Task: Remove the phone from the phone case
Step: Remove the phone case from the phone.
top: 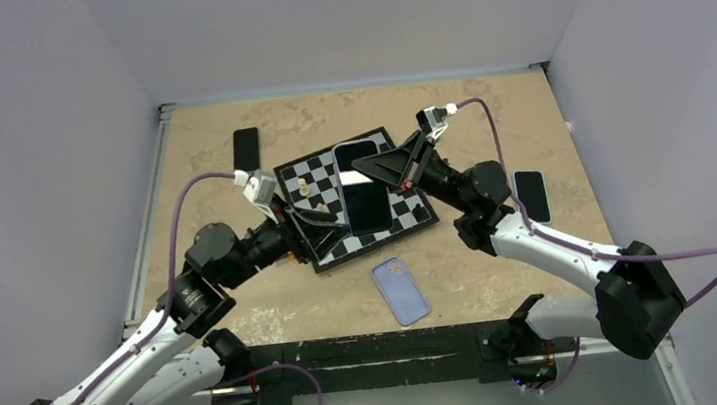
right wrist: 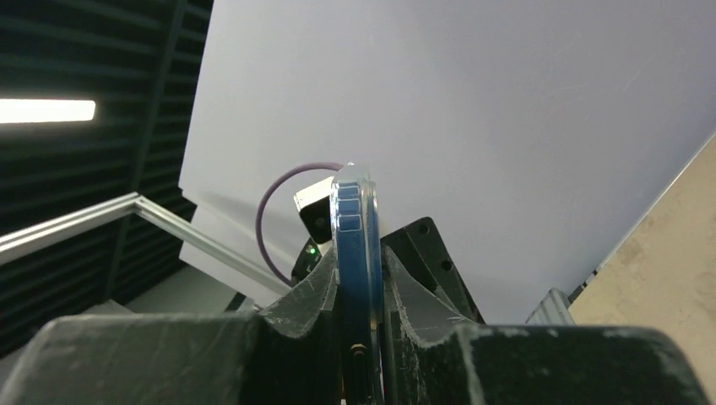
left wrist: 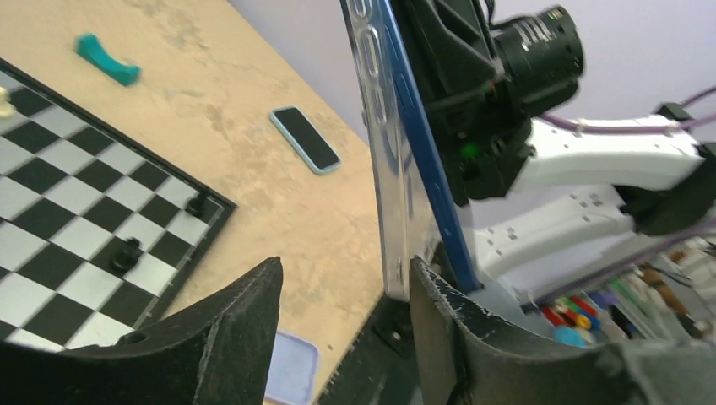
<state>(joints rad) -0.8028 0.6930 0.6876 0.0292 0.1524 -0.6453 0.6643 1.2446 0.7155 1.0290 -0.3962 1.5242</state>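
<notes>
The phone (top: 364, 194), black screen up, blue-edged and in a clear case, is held in the air over the chessboard (top: 317, 182). My right gripper (top: 376, 168) is shut on its right side; in the right wrist view the jaws (right wrist: 359, 283) squeeze the blue edge (right wrist: 355, 228). My left gripper (top: 321, 221) is at the phone's lower left. In the left wrist view it (left wrist: 342, 295) is open, and the phone (left wrist: 397, 152) stands edge-on with its lower corner against the inside of my right finger (left wrist: 447, 329).
A lavender empty case (top: 401, 290) lies on the table near the front. A black phone (top: 246, 149) lies at the back left, another phone (top: 532, 194) at the right. Chess pieces (top: 300, 183) stand on the board. A teal piece (left wrist: 108, 59) lies beyond it.
</notes>
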